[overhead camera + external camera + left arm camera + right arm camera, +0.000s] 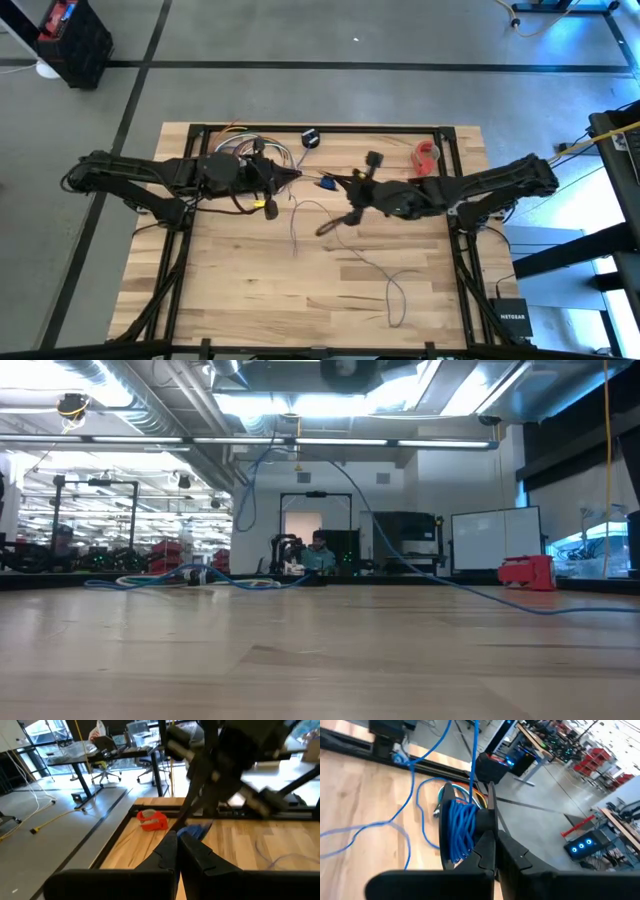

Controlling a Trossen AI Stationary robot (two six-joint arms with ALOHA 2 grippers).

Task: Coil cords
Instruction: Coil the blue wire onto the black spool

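The cords are one thin blue cord. Part of it is wound into a tight coil [457,832], also seen as a blue spot [325,183] above the table's middle. The rest trails in loose loops [345,255] over the boards, and strands [420,575] rise off the table. My right gripper [492,827] is shut beside the coil, coming from the right. My left gripper [179,842] is shut, its tips just short of the coil [192,831], coming from the left. A black puck [310,138] lies near the far edge. Neither gripper shows in the low view. My right gripper has the blue coil [462,840] against one side of its shut fingers, which come level from the table's right, slanting slightly down. The fingers hide the place of contact. The coil is lifted clear, with strands [412,795] leading down to the boards. My left gripper: whether it touches the coil cannot be told.
A red tape roll [427,153] sits at the far right of the table. Coloured wires [250,145] lie bunched at the far left by the left arm. A yellow tag is fixed on my left arm by its gripper. Black frame rails [330,128] border the table.
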